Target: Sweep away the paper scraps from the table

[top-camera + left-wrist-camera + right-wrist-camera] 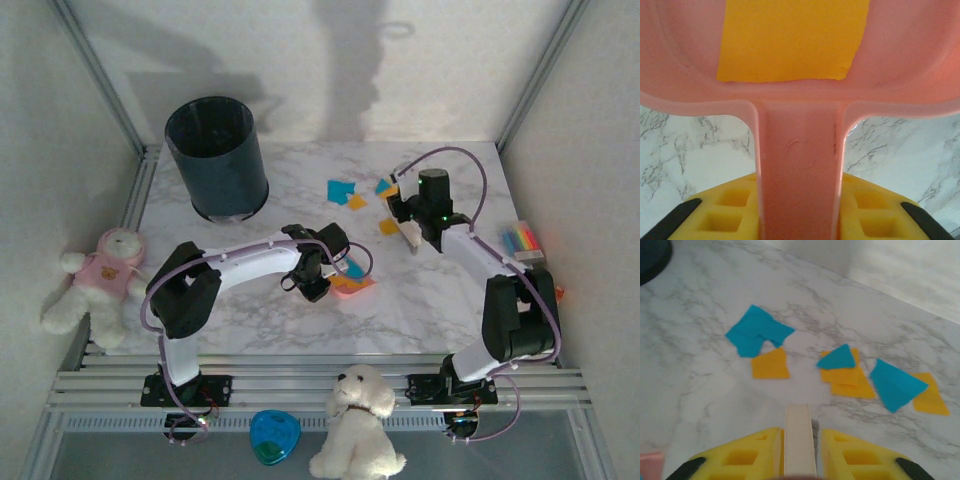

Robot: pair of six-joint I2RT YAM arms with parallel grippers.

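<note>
Orange paper scrap (pixel 790 40) cut off at top.

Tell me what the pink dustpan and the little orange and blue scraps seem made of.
The pink scoop-shaped dustpan looks like moulded plastic: smooth, faintly glossy, slightly translucent at its rim. The small orange and blue scraps look like thin matte paper: flat, sharp-cut edges, some overlapping.

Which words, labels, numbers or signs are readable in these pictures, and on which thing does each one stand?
No text can be read.
Dustpan handle: a faint raised curve, no legible letter.
Striped block: colour stripes, too small to show any writing.
</note>
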